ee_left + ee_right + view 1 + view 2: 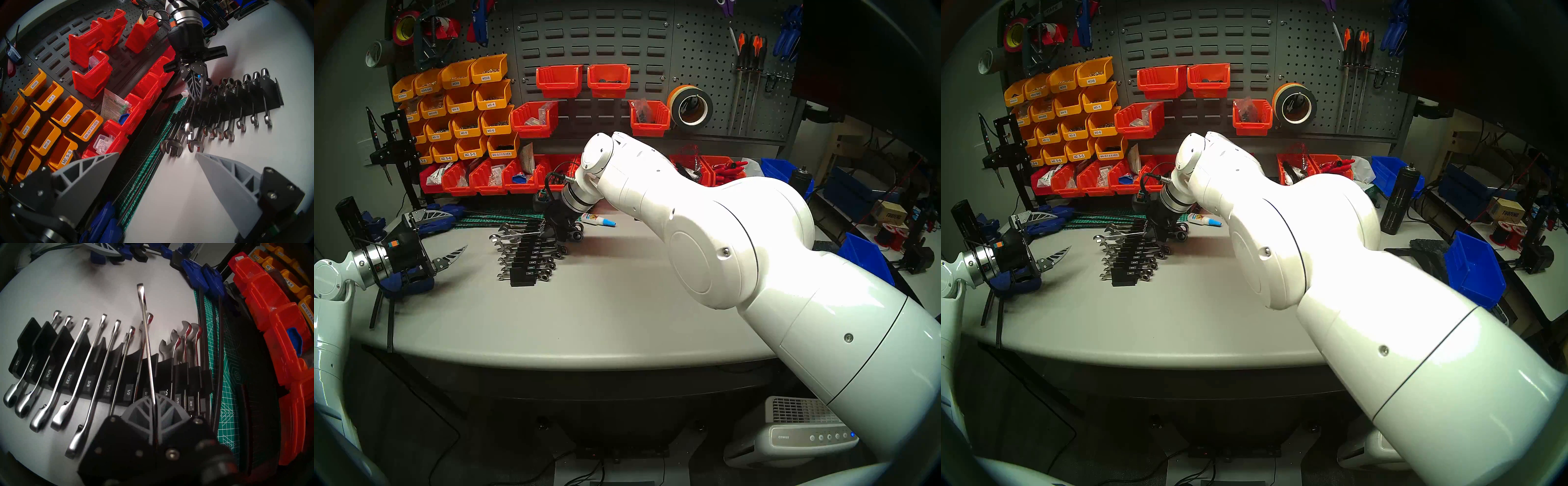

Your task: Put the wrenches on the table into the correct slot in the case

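Showing right gripper (154, 405) clamped on wrench (144, 324) above rack (71, 351), right wrist view; head view hides this. Left gripper (446, 237) spread, empty.

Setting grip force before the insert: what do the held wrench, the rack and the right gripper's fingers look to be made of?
Wrench: polished chromed steel by its look, with mirror-like reflections. Rack: matte black, probably moulded plastic, with white size labels. Right gripper, shut on the wrench: its fingers are matte grey with open ribbing, likely printed or moulded plastic, possibly flexible.
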